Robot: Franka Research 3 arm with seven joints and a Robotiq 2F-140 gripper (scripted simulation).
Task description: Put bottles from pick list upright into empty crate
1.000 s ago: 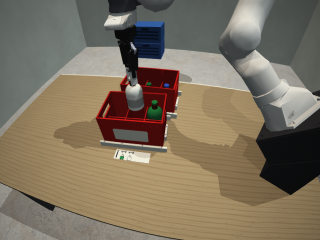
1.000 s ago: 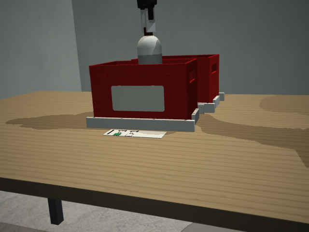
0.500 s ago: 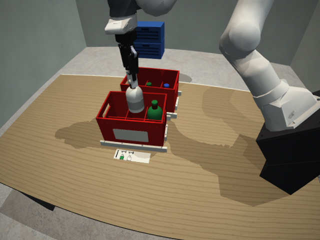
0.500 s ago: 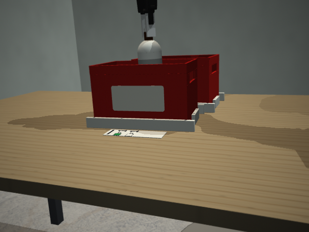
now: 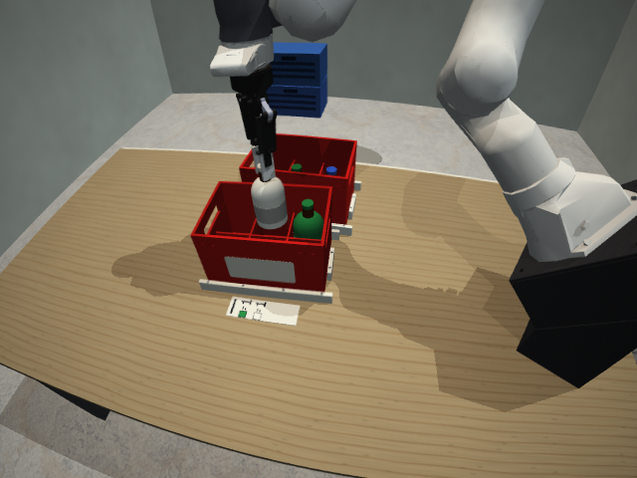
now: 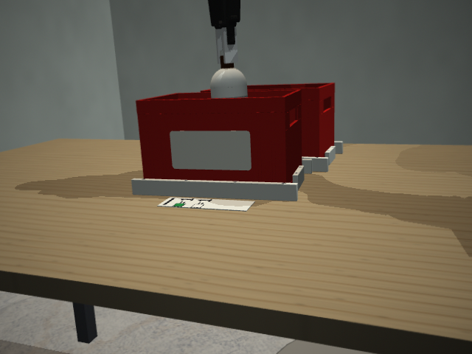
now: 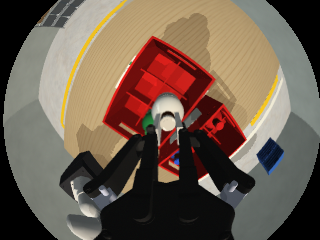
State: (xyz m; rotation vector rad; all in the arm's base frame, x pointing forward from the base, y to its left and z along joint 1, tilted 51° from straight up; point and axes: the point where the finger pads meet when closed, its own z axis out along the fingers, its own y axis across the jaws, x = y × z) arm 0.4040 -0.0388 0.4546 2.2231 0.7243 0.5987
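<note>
Your claw (image 5: 265, 172) (image 6: 227, 63) (image 7: 167, 119) is clamped on the neck of a white bottle (image 5: 268, 203) (image 6: 228, 84) (image 7: 169, 104), which hangs about upright, partly inside the near red crate (image 5: 262, 240) (image 6: 217, 118) (image 7: 128, 92). Just right of it, a green bottle (image 5: 308, 224) (image 7: 148, 121) stands in the same crate. In front, on the counter (image 5: 257, 390) (image 6: 190, 247) (image 7: 240, 55), lies the pick list (image 5: 283, 312) (image 6: 232, 204) (image 7: 123, 71), showing a green square and a white one; the counts are too small to settle. Behind, the far red crate (image 5: 314, 174) (image 6: 318, 114) (image 7: 235, 130) holds a green cap (image 5: 297, 166) and a blue cap (image 5: 330, 170) (image 7: 177, 159).

You appear to be placing the white bottle. The next move calls for you to lower it straight into its compartment, clear of the dividers and its green neighbor, then open only once its base is down and steady.

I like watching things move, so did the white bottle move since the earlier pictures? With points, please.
Yes, the white bottle (image 5: 269, 203) (image 6: 228, 84) (image 7: 167, 102) went down, deeper behind the near red crate's rim (image 5: 262, 240) (image 6: 213, 99) (image 7: 131, 131).
</note>
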